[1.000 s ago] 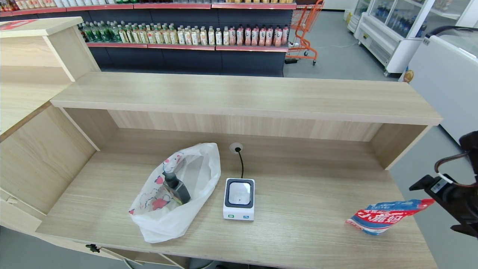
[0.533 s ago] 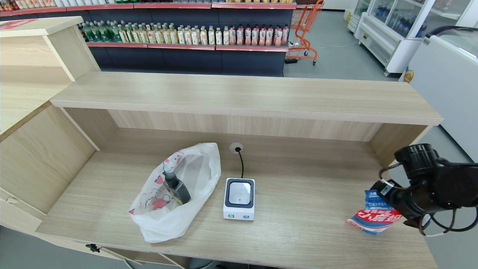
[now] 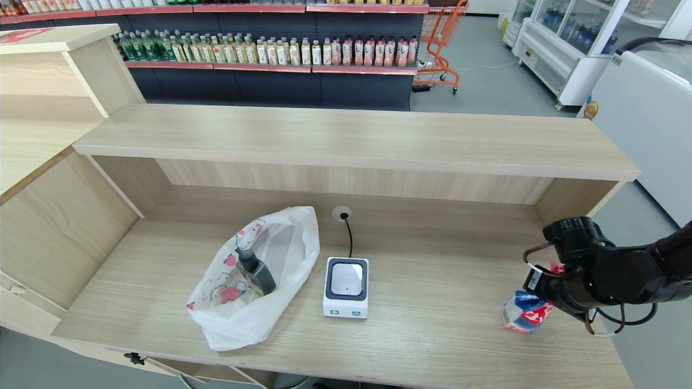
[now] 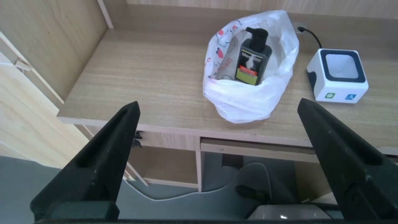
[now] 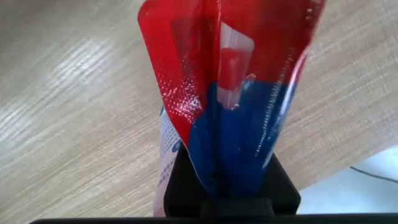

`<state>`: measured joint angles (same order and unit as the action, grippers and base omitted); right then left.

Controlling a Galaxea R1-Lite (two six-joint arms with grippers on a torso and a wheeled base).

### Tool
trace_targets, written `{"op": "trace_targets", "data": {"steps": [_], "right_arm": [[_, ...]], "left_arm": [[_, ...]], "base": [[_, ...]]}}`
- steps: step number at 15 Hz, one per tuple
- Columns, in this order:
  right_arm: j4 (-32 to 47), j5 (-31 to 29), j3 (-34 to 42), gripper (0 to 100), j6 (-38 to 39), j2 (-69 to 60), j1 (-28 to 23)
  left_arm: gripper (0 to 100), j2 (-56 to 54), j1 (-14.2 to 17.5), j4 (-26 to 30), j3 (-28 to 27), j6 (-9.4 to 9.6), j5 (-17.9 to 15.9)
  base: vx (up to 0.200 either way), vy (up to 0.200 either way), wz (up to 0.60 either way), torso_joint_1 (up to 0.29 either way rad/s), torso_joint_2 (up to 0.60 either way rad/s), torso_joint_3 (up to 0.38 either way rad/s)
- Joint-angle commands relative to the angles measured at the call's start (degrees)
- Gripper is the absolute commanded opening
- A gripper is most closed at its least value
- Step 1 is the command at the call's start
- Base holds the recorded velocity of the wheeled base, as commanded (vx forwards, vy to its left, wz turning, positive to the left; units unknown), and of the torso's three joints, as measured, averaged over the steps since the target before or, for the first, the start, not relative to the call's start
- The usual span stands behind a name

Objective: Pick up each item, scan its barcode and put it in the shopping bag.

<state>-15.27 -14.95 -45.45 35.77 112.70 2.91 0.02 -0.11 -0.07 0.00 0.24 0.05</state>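
Observation:
A red, blue and white pouch [image 3: 520, 317] stands at the counter's right front. My right gripper [image 3: 543, 302] is across its middle. In the right wrist view the pouch [image 5: 236, 93] rises from between the close-set black fingers [image 5: 186, 186], so the gripper [image 5: 227, 183] is shut on it. A white shopping bag [image 3: 254, 281] lies left of centre with a dark pump bottle [image 3: 255, 272] inside. The white scanner [image 3: 346, 286] sits beside the bag. My left gripper [image 4: 217, 109] is open, off the counter's front edge, facing the bag [image 4: 230, 99] and the bottle [image 4: 254, 56].
The scanner's black cable [image 3: 348, 235] runs back to a hole in the counter. A raised wooden ledge [image 3: 351, 140] spans the back, with side walls left and right. Bare counter [image 3: 443, 281] lies between scanner and pouch. The scanner [image 4: 337, 74] sits beside the bag in the left wrist view.
My right arm swung in from the right edge onto the pouch. The pouch, lying flat before, now stands bunched upright under the gripper. Bag, bottle and scanner stayed put.

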Motion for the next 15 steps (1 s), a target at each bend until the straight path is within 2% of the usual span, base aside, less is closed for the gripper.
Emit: {"op": "trace_targets", "data": {"steps": [1,2,3,5,6,7,8,10,11,15], "right_arm": [[-4.7,3.5,0.4,0,-6.2,-6.3,0.8],[-6.9,8.4,1.6,0,-10.3,-10.2,0.9],[-9.8,17.7,3.6,0,-16.3,-15.5,0.7],[-15.8,43.5,8.5,0,-27.2,-25.2,-1.3],[-17.3,53.9,9.7,0,-30.8,-27.2,-2.6],[-18.3,61.6,10.2,0,-33.1,-28.7,-3.6],[-20.3,73.7,10.3,0,-34.2,-31.1,-4.1],[-21.4,81.7,10.3,0,-34.2,-33.7,-2.9],[-21.3,83.7,10.3,0,-34.1,-34.7,-2.3],[-17.7,85.0,10.3,0,-31.6,-38.5,3.3]], "left_arm": [[100,0.0,-0.1,0.0,0.0,0.02,0.0],[100,0.0,-0.1,0.0,0.0,0.02,0.0],[100,0.0,-0.1,0.0,0.0,0.02,0.0],[100,0.0,0.0,0.0,0.0,0.02,0.0],[100,0.0,-0.1,0.0,0.0,0.02,0.0],[100,0.0,0.0,0.0,0.0,0.02,0.0],[100,0.0,0.0,0.0,0.0,0.02,0.0],[100,0.0,-0.1,0.0,0.0,0.02,0.0],[100,0.0,-0.1,0.0,0.0,0.02,0.0],[100,0.1,0.0,0.0,0.0,0.02,0.0]], "base": [[0.000,0.000,0.00,0.000,0.00,0.000],[0.000,0.000,0.00,0.000,0.00,0.000],[0.000,0.000,0.00,0.000,0.00,0.000],[0.000,0.000,0.00,0.000,0.00,0.000],[0.000,0.000,0.00,0.000,0.00,0.000],[0.000,0.000,0.00,0.000,0.00,0.000],[0.000,0.000,0.00,0.000,0.00,0.000],[0.000,0.000,0.00,0.000,0.00,0.000],[0.000,0.000,0.00,0.000,0.00,0.000],[0.000,0.000,0.00,0.000,0.00,0.000]]}}
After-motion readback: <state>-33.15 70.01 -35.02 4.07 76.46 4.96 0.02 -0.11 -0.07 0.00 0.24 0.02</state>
